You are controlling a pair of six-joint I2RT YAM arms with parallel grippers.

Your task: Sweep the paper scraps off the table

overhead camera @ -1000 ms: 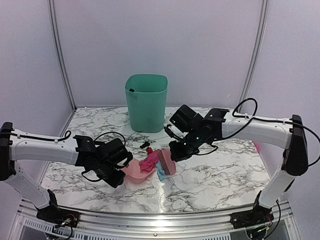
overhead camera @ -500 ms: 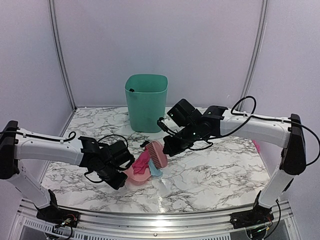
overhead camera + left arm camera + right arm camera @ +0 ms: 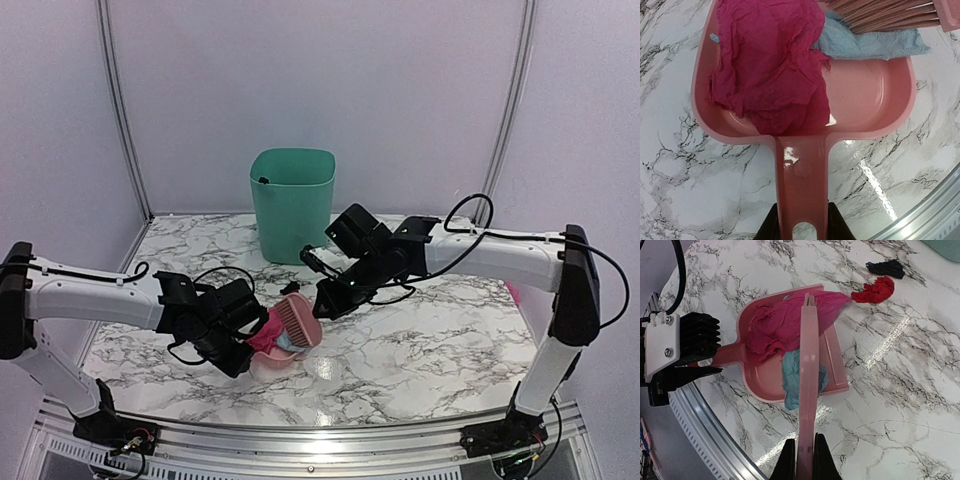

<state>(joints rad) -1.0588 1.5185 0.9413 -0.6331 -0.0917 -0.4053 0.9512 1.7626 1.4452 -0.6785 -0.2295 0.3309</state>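
Observation:
My left gripper (image 3: 801,227) is shut on the handle of the pink dustpan (image 3: 870,100), which lies flat on the table (image 3: 430,340). A magenta scrap (image 3: 770,65) and a light blue scrap (image 3: 865,45) lie in the pan. My right gripper (image 3: 804,460) is shut on the handle of the pink brush (image 3: 809,365), whose bristles (image 3: 885,12) rest at the pan's mouth over both scraps. A red scrap (image 3: 875,290) and a black scrap (image 3: 886,267) lie on the table beyond the pan. In the top view the brush (image 3: 297,318) stands against the dustpan (image 3: 268,352).
A green bin (image 3: 292,205) stands upright at the back of the table, behind the pan. The metal-railed front edge (image 3: 705,440) runs close to the pan's near side. The left arm's wrist (image 3: 680,355) sits beside the pan handle.
My right gripper has drawn the brush leftward, pushing the magenta and light blue scraps into the dustpan. The left gripper and pan have barely moved.

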